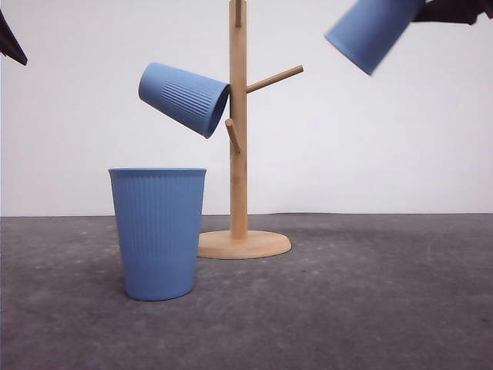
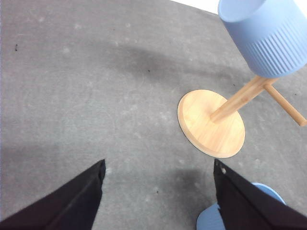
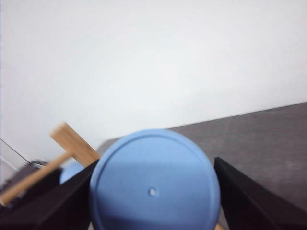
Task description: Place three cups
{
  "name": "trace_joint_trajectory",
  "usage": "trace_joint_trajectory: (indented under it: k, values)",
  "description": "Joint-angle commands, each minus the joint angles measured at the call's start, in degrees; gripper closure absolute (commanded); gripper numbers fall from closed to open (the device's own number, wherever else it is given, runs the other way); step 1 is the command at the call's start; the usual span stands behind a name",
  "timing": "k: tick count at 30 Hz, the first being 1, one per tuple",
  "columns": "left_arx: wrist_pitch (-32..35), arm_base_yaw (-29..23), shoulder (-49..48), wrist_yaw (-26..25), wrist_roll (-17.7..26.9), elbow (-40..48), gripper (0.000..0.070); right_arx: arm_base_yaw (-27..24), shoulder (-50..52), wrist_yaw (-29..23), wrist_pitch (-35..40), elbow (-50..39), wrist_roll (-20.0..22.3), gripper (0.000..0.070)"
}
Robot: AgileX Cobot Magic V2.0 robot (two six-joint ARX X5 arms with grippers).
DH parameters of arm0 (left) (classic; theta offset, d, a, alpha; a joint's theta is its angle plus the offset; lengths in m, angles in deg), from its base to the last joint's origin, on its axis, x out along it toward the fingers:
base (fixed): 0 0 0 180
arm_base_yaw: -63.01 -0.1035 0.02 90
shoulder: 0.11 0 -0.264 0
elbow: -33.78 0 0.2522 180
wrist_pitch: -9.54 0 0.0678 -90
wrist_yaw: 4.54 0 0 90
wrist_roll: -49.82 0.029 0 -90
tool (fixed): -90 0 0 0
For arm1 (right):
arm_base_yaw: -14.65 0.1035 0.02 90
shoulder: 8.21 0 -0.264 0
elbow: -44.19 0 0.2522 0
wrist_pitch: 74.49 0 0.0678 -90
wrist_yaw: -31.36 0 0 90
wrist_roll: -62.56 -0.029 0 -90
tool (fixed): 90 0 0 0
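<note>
front: upright cup (image 1: 158, 233) on table (image 1: 370, 308), left of wooden stand (image 1: 239, 131); hung cup (image 1: 183, 98) tilted on left peg; third cup (image 1: 373, 29) aloft upper right | left wrist: left gripper (image 2: 158, 191) spread, empty, left of stand | right wrist: right gripper (image 3: 153, 191) clamps third cup's sides, flat base facing camera

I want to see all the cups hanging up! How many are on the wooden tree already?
One cup already hangs tilted on a peg of the wooden stand. The right gripper holds a second cup up in the air beside the stand. The third cup stands upright on the table, untouched; the left gripper is open.
</note>
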Motion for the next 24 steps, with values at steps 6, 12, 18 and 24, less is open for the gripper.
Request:
trace_joint_trajectory:
  k: [6, 12, 18, 24]
  values:
    - [0.60, 0.11, 0.35, 0.13, -0.04, -0.83, 0.0277, 1.83, -7.45, 2.81, 3.39, 2.17, -5.05, 0.0313]
    - [0.59, 0.11, 0.35, 0.13, -0.26, -0.83, 0.0277, 4.01, -11.44, 4.57, 5.98, 2.42, -5.36, 0.0313]
    - [0.59, 0.11, 0.35, 0.13, -0.26, -0.83, 0.0277, 6.20, -13.52, 4.85, 6.85, 2.53, -4.49, 0.0313]
    - [0.57, 0.11, 0.35, 0.13, -0.26, -0.83, 0.0277, 8.01, -15.72, 4.71, 9.22, 3.01, -4.31, 0.0311]
